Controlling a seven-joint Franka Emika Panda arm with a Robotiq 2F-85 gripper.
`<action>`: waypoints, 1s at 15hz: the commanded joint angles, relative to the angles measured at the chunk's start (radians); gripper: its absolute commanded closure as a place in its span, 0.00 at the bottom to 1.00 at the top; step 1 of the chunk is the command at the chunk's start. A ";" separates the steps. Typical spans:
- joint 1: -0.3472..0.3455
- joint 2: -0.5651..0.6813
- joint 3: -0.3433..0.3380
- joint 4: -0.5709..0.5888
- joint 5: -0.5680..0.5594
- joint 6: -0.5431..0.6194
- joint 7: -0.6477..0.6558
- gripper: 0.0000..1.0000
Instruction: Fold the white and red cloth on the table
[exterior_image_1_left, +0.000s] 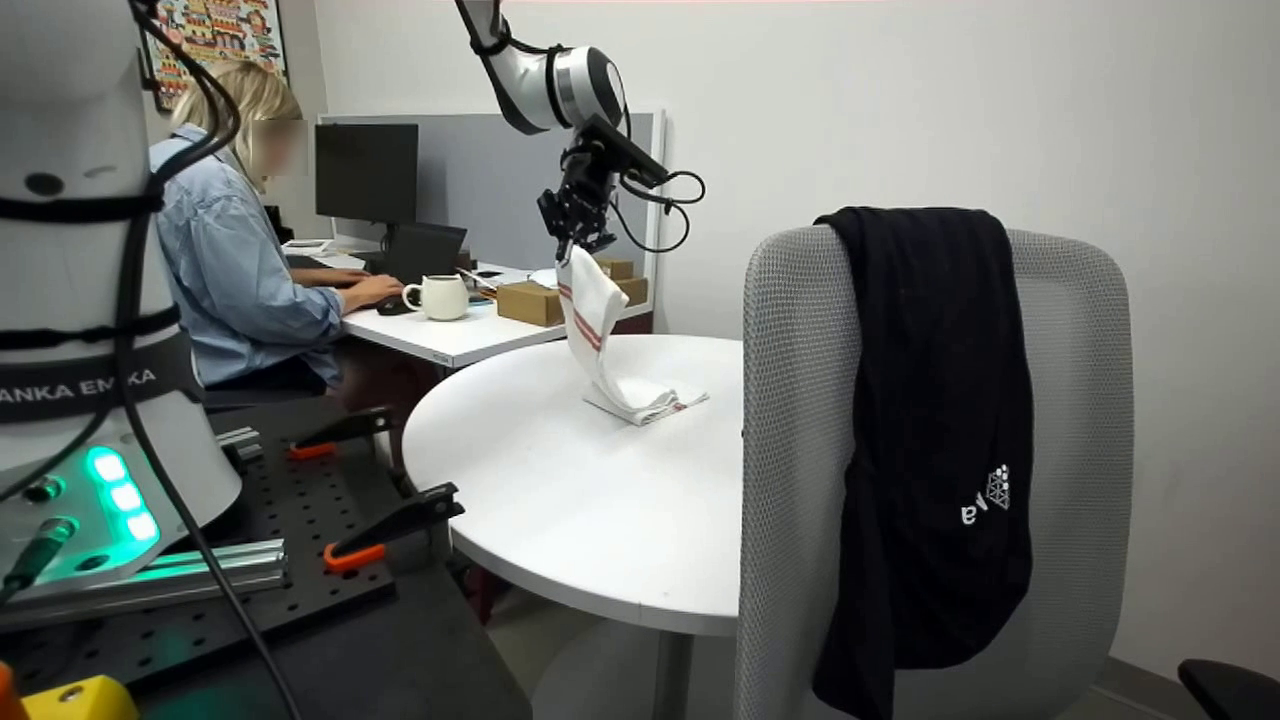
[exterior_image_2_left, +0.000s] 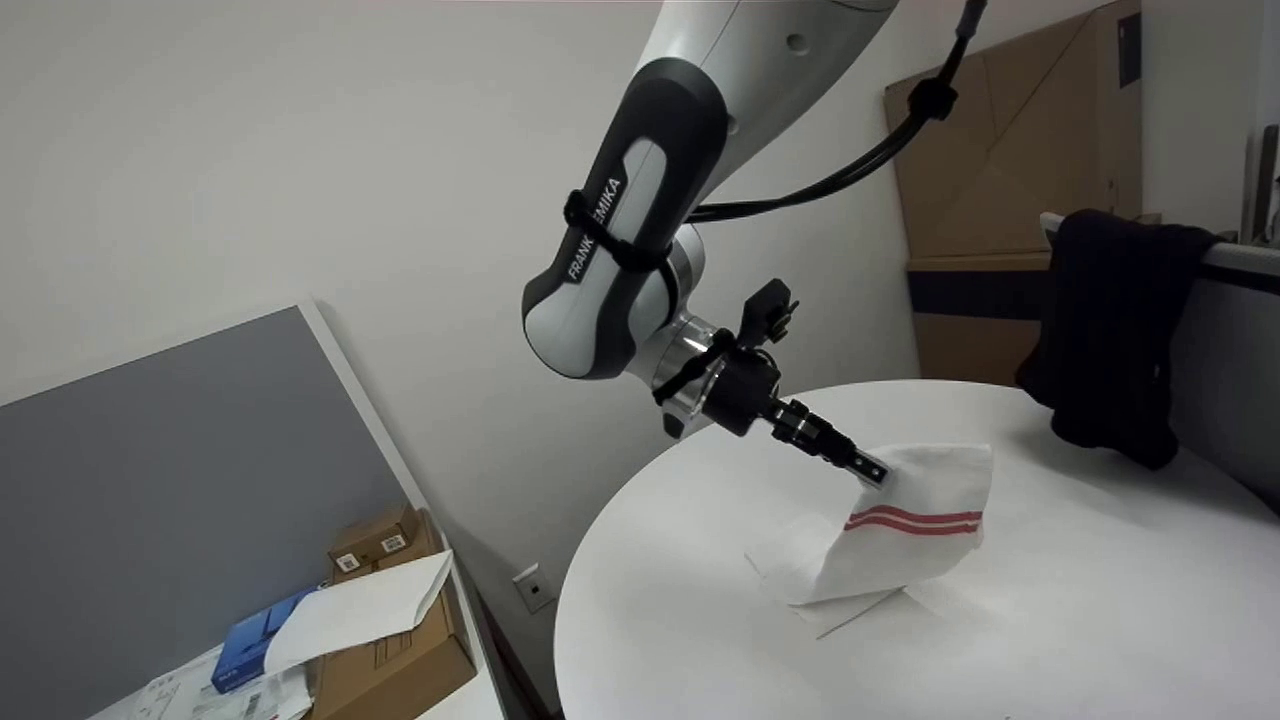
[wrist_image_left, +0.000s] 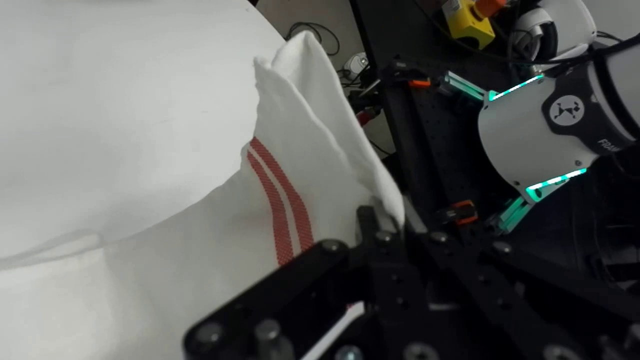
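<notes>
In the wrist view your gripper (wrist_image_left: 392, 222) sat at the lower right, its jaws clamped on an edge of the white and red cloth (exterior_image_2_left: 890, 555). You had that end of the cloth up in the air, two red stripes (wrist_image_left: 298, 207) crossing it below the grip, and in both exterior views its lower part lay in flat layers on the counter (exterior_image_1_left: 540, 480), which was round and white. Above the cloth your arm (exterior_image_2_left: 690, 110) slanted down toward it.

Beside the counter stood a gray mesh chair (exterior_image_1_left: 1080, 350), with a black garment (exterior_image_1_left: 940, 400) bearing a small white logo (exterior_image_1_left: 998, 487) draped over its back. Well apart from the cloth you had the robot's base (exterior_image_1_left: 170, 470) on a black perforated plate (exterior_image_1_left: 310, 590), its lights (exterior_image_1_left: 125, 497) glowing green and two black and orange clamps (exterior_image_1_left: 395, 525) between it and the counter.

Farther off, past the counter, you could see a white desk (exterior_image_1_left: 470, 342) with a pale mug (exterior_image_1_left: 443, 298), cardboard boxes (exterior_image_1_left: 528, 303) and a dark monitor (exterior_image_1_left: 366, 172). A person (exterior_image_1_left: 250, 280) in a blue shirt (exterior_image_1_left: 225, 240) sat at the desk near the mug. Behind the desk rose a gray panel (exterior_image_1_left: 490, 180), and behind that a pale wall (exterior_image_1_left: 900, 110)
</notes>
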 joint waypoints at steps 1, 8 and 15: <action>-0.027 -0.070 0.014 -0.116 -0.001 0.057 0.008 0.99; -0.070 0.026 -0.035 0.094 0.029 0.104 0.066 0.99; -0.068 0.204 -0.090 0.415 0.004 0.050 0.096 0.99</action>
